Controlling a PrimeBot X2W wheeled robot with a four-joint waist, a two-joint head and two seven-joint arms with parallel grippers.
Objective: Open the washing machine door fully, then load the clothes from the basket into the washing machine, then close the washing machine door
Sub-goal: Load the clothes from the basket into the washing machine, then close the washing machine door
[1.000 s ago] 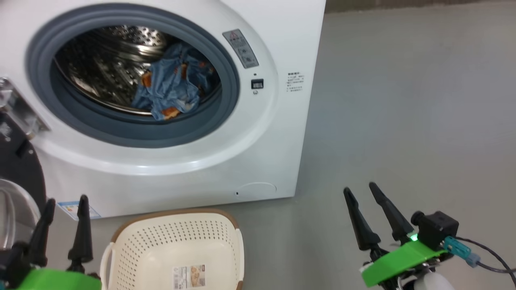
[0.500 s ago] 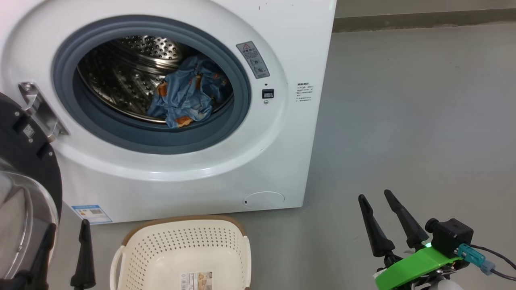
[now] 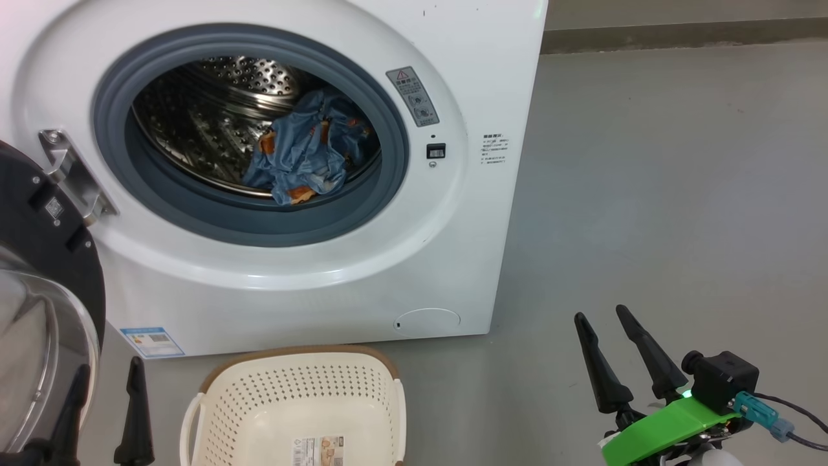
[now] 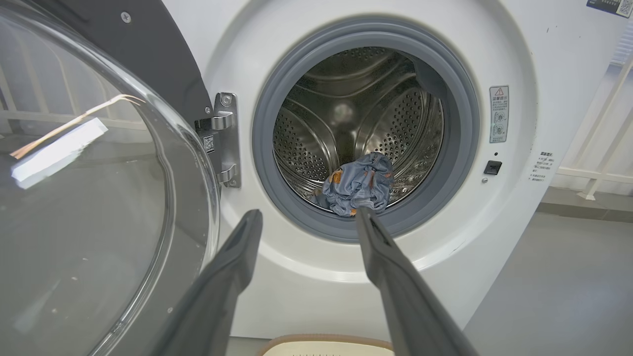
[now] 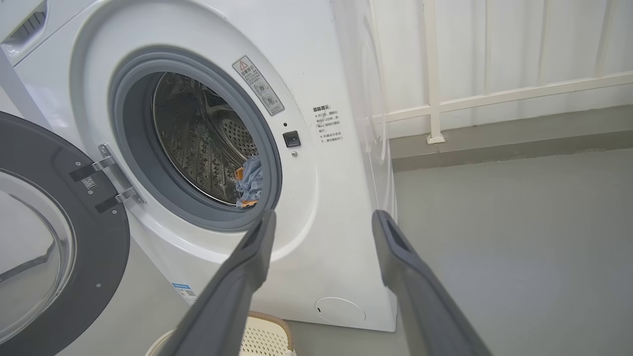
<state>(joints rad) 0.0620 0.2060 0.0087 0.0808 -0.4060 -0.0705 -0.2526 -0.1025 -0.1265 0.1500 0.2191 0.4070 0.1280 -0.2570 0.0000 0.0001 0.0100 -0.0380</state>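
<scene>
Left side: washing machine door (image 3: 61, 259) stands wide open on its hinge (image 3: 74, 175), glass bowl facing out, so the mouth of the washing machine (image 3: 362, 272) is free for loading. The clothes (image 3: 304, 162), a crumpled blue bundle with orange prints, lie low at the front of the drum (image 3: 194, 129), behind the gasket (image 3: 259, 226). Nothing hangs over the lip, so I judge the door could shut without pinching cloth. The basket (image 3: 259, 401) sits on the floor (image 3: 647, 194) just below the mouth, handy for short lifts. Inside it: a label sticker (image 3: 317, 450) and no garment in the part shown; its near end is cut off, so probably empty. Left pincer (image 4: 309, 212): fingers spread, grasping nothing, low beside the door glass, well placed to push it. Right pincer (image 3: 600, 313): released, empty, parked over bare floor to the right, clear of the door's swing. Loading looks done; closing remains
</scene>
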